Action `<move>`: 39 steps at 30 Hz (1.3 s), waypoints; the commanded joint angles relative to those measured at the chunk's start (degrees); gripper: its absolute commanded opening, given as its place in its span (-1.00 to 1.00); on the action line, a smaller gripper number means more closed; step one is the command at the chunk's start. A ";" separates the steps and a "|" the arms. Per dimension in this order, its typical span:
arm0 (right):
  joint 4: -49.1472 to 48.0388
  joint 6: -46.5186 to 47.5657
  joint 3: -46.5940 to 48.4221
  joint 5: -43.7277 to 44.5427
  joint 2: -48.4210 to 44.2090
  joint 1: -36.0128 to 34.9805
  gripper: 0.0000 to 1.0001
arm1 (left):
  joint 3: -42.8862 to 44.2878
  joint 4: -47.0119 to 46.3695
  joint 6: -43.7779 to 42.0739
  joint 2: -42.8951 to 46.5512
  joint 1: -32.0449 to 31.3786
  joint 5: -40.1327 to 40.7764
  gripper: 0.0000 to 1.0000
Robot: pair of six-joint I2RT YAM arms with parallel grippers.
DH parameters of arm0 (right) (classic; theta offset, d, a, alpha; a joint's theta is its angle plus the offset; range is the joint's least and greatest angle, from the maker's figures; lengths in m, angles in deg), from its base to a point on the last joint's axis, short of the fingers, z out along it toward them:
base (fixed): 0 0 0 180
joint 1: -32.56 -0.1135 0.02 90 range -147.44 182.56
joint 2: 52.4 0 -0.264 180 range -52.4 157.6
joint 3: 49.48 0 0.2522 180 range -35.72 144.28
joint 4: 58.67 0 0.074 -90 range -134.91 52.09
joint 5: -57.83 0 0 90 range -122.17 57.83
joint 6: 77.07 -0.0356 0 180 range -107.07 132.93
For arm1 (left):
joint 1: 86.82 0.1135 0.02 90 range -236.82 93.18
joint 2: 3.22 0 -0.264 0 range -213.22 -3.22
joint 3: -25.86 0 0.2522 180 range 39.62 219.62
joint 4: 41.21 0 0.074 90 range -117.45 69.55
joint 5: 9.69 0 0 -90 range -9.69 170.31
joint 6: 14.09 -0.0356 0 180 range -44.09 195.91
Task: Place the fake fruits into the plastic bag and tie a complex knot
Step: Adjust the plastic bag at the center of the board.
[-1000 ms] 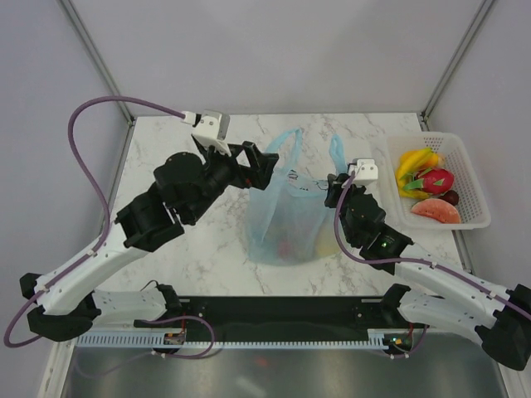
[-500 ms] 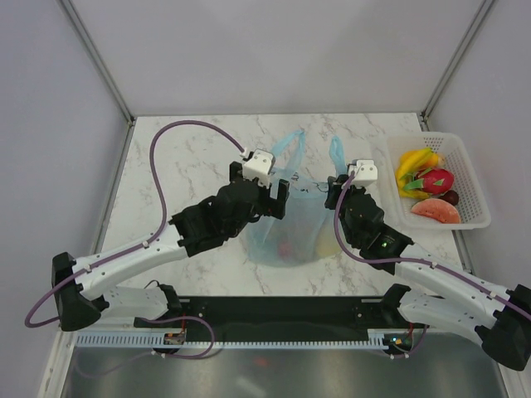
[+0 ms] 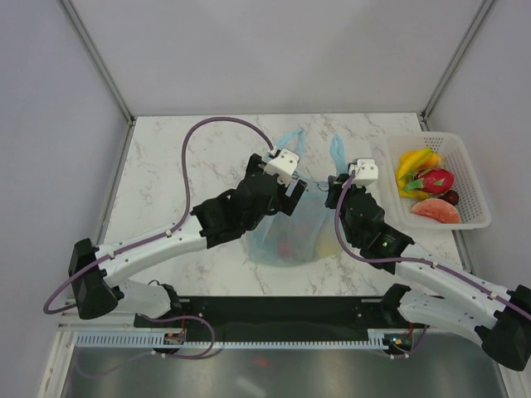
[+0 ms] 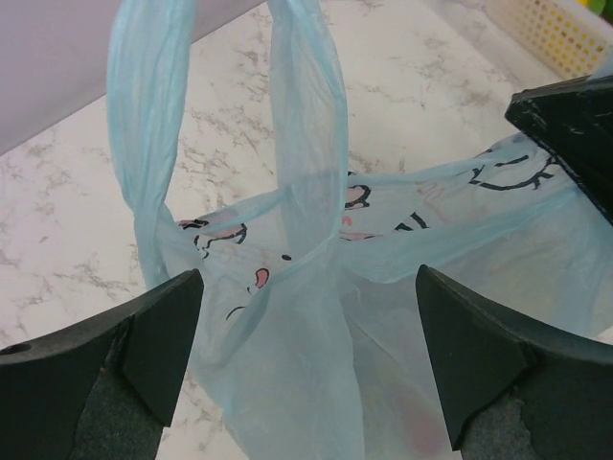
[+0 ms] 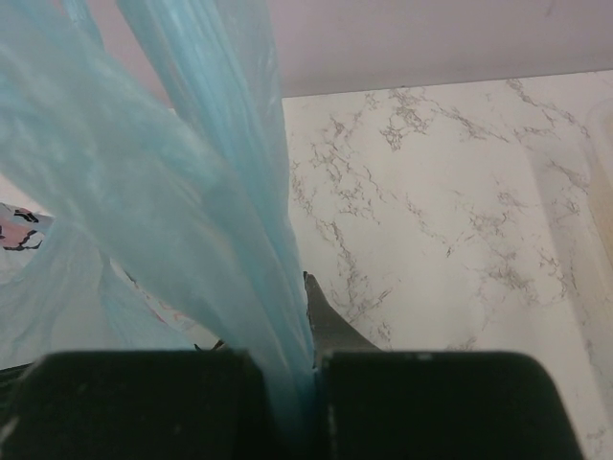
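Much of the plastic bag (image 3: pixel 286 232) is hidden in the top view: the left arm covers its 10 o'clock corner and the right arm its 3 o'clock edge. Through the film 2 shapes show, a reddish blur (image 3: pixel 284 247) and a yellowish blur (image 3: pixel 325 243); which fruits they are cannot be told. The bag is thin, translucent, light blue and crinkled. It lies slumped at the centre of the marble-patterned worktop (image 3: pixel 166 174), with pink and black doodles on a paler panel (image 4: pixel 383 206). Its 2 handle loops rise at its 12 o'clock side.

The left claw (image 4: pixel 306 335) stands wide, its 2 blunt black fingers (image 4: pixel 153 335) on either side of the left handle loop (image 4: pixel 306 125), which stands between them ungripped. The right claw (image 5: pixel 311 383) is pinched tight on the gathered film of the right handle loop (image 5: pixel 220 192), which fans up from it as a pleated band. Its fingers are only a dark, out-of-focus block at 6 o'clock of the wrist view.

At 3 o'clock on the worktop a white mesh basket (image 3: pixel 477 186) holds smooth yellow bananas (image 3: pixel 415 162), a pink-red dragon fruit (image 3: pixel 436 179), a flat orange-red slice (image 3: pixel 435 211) and a small dark ball (image 3: pixel 450 197) tucked beside the dragon fruit.
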 commanded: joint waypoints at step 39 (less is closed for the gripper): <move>9.51 -3.80 6.54 -6.22 -4.25 0.42 -1.00 | -19.48 -9.91 6.91 21.28 16.85 -9.21 0.51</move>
